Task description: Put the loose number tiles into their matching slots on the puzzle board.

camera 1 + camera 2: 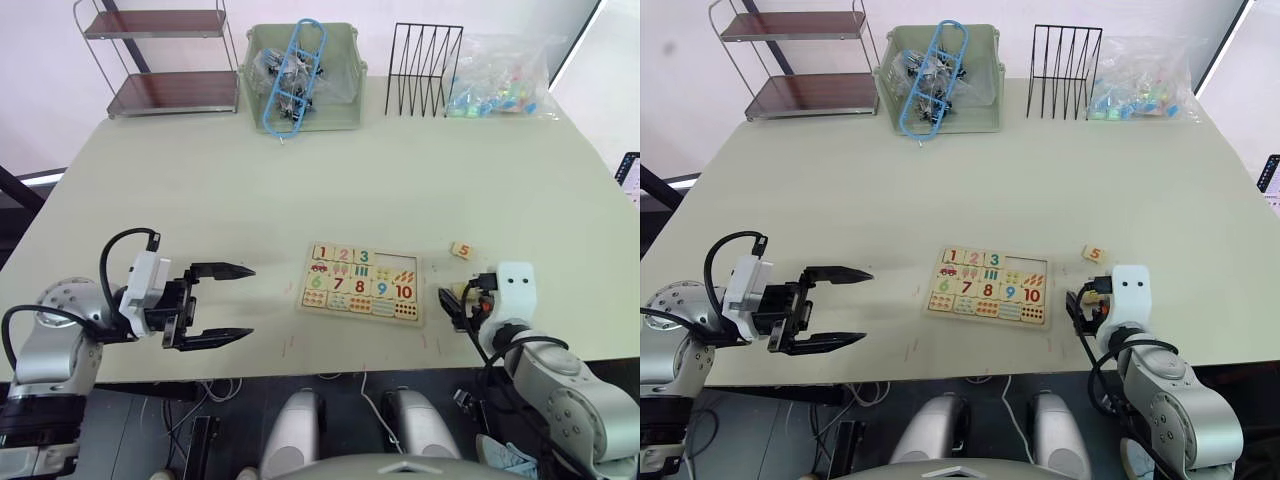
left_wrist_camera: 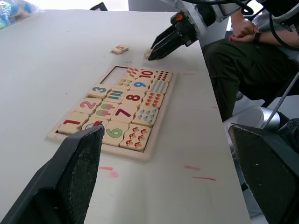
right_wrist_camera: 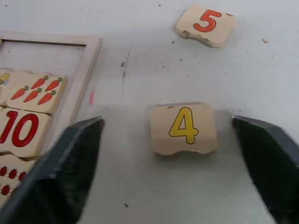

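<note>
A flat wooden puzzle board [image 1: 361, 283] is seen lying on a pale table [image 1: 200, 190], near the front edge and between the two grippers. In the top row of the board, tiles with a red 1, a pink 2 and a green 3 are seated in the first three slots, and the two slots [image 2: 117, 72] after them are bare. Lower on the board the numbers 6, 7, 8, 9 and 10 can be read, with small pictures such as carrots and dots beside them. Two loose tiles are left on the table to the right of the board. A yellow 4 is printed on one tile [image 3: 184, 129], and this tile is seen flat on the table between the two fingers of the right gripper [image 3: 177, 154]. The fingers are spread wide on both sides of it and it is not touched by either. An orange 5 is printed on the other tile [image 1: 461, 250], which is lying a little farther back, apart from the 4 tile and near the board's top right corner. The left gripper [image 1: 232, 302] is held to the left of the board, well apart from it, with its fingers spread wide and nothing between them.
</note>
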`<state>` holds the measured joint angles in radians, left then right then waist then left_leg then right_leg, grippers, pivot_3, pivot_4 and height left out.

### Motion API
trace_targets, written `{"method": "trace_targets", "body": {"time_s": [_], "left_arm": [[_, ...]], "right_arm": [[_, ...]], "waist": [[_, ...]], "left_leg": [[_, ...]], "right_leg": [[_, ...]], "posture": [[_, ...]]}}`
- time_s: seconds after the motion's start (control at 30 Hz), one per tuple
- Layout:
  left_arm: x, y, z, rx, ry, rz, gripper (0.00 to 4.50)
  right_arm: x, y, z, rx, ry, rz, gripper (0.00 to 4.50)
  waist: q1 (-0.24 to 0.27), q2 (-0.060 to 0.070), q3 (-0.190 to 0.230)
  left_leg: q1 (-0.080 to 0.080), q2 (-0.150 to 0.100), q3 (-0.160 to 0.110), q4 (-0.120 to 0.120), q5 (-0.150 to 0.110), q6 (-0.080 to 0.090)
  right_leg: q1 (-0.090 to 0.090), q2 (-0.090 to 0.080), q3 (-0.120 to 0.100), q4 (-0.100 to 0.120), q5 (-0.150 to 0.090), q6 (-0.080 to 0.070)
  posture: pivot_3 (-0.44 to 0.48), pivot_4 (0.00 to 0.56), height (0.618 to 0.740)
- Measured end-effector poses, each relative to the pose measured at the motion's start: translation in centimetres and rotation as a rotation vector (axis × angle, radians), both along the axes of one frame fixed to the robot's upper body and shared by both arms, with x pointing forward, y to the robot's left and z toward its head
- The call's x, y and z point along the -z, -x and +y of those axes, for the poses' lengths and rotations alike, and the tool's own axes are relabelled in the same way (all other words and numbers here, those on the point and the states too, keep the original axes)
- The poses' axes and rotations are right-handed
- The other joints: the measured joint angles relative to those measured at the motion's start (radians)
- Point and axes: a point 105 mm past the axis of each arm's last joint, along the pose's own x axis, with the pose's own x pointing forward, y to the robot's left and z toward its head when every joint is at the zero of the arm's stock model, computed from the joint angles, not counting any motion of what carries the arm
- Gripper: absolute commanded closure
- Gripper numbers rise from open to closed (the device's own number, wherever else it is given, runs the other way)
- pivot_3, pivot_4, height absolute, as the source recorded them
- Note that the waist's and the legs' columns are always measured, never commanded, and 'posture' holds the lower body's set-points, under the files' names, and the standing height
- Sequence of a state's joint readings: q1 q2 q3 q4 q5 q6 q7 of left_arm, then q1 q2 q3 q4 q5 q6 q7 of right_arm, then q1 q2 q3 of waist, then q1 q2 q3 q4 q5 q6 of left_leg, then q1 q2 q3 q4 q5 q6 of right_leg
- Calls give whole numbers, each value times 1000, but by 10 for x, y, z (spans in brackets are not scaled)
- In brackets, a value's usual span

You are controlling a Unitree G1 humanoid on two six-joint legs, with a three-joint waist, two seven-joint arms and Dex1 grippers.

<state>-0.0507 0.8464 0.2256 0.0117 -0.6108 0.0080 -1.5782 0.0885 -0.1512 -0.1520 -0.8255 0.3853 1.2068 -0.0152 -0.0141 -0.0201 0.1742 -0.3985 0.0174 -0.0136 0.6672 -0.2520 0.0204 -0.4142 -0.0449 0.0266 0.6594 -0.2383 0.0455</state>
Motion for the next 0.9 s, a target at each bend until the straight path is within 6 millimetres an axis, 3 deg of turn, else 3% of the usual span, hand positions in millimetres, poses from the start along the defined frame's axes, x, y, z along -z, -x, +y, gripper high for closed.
{"method": "trace_targets", "body": {"time_s": [0.27, 0.5, 0.9], "left_arm": [[2, 1, 0, -5, 4, 15, 0], [2, 3, -1, 1, 6, 24, 0], [5, 7, -3, -7, 16, 34, 0]], "right_arm": [[-15, 11, -3, -237, 80, -83, 22], [-32, 7, -15, -433, 124, -170, 22], [-32, -4, -55, -809, 148, -155, 22]], "waist": [[-1, 1, 0], [0, 0, 1], [0, 0, 1]], "left_leg": [[0, 0, 0, -1, 0, 0], [0, 1, 3, -1, 0, 0], [0, 0, 5, -1, 0, 0]], "right_leg": [[0, 0, 0, -1, -1, 1], [0, 0, -1, -1, -1, 1], [0, 1, 0, -1, -1, 1]], "posture": [[0, 150, 740], [0, 150, 740], [0, 150, 740]]}}
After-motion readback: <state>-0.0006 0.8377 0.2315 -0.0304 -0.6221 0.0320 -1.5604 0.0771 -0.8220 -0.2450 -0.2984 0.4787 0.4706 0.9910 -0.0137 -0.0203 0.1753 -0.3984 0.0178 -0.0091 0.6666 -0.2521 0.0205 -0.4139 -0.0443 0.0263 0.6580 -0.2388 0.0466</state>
